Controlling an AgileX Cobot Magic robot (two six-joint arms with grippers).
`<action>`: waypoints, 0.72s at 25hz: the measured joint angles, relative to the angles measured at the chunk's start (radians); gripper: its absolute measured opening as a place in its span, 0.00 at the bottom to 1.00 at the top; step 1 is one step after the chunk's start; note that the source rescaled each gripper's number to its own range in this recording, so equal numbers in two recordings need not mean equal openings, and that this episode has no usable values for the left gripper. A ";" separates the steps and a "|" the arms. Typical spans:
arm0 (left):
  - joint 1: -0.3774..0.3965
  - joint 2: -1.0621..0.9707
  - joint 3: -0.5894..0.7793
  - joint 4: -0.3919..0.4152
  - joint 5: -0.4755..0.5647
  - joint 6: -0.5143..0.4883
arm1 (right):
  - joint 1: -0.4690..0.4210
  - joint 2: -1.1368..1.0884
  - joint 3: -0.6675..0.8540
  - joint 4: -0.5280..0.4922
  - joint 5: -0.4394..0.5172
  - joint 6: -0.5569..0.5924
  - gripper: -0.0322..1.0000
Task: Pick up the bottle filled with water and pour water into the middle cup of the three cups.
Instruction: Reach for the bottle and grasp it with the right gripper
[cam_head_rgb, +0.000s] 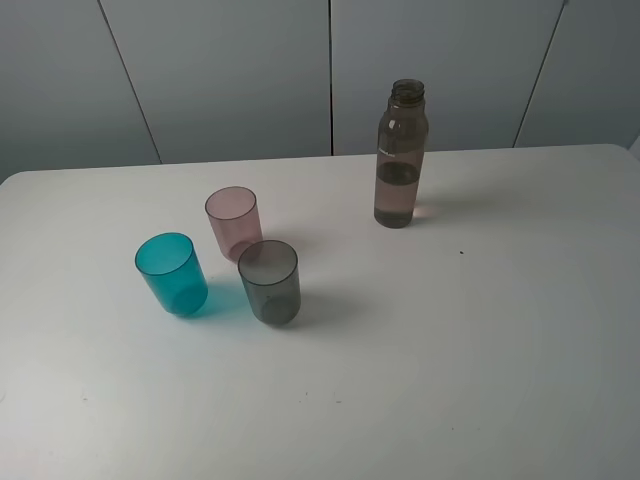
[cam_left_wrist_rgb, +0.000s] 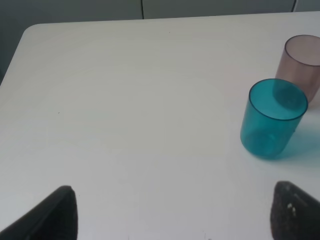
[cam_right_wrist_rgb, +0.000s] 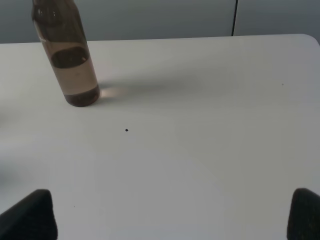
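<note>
The smoky brown-grey bottle (cam_head_rgb: 400, 155) stands upright and uncapped at the back right of the white table, partly filled with water; it also shows in the right wrist view (cam_right_wrist_rgb: 67, 55). The pale pink cup (cam_head_rgb: 233, 222) stands between and behind the teal cup (cam_head_rgb: 172, 274) and the smoky dark grey cup (cam_head_rgb: 269, 281). The left wrist view shows the teal cup (cam_left_wrist_rgb: 272, 119) and the pink cup (cam_left_wrist_rgb: 302, 65). My left gripper (cam_left_wrist_rgb: 172, 217) is open, empty, well short of the cups. My right gripper (cam_right_wrist_rgb: 172, 217) is open, empty, well short of the bottle. Neither gripper shows in the exterior view.
The white table (cam_head_rgb: 450, 340) has a rounded back left corner (cam_left_wrist_rgb: 30, 30) and a back edge against grey wall panels (cam_head_rgb: 230, 70). A tiny dark speck (cam_head_rgb: 461, 252) lies on the table right of the bottle.
</note>
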 joint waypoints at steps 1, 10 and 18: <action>0.000 0.000 0.000 0.000 0.000 0.000 | 0.000 0.000 0.000 0.000 0.000 0.000 1.00; 0.000 0.000 0.000 0.000 0.000 0.000 | 0.000 0.000 0.000 0.000 0.000 0.000 1.00; 0.000 0.000 0.000 0.000 0.000 0.000 | 0.000 0.000 0.000 0.000 0.000 0.000 1.00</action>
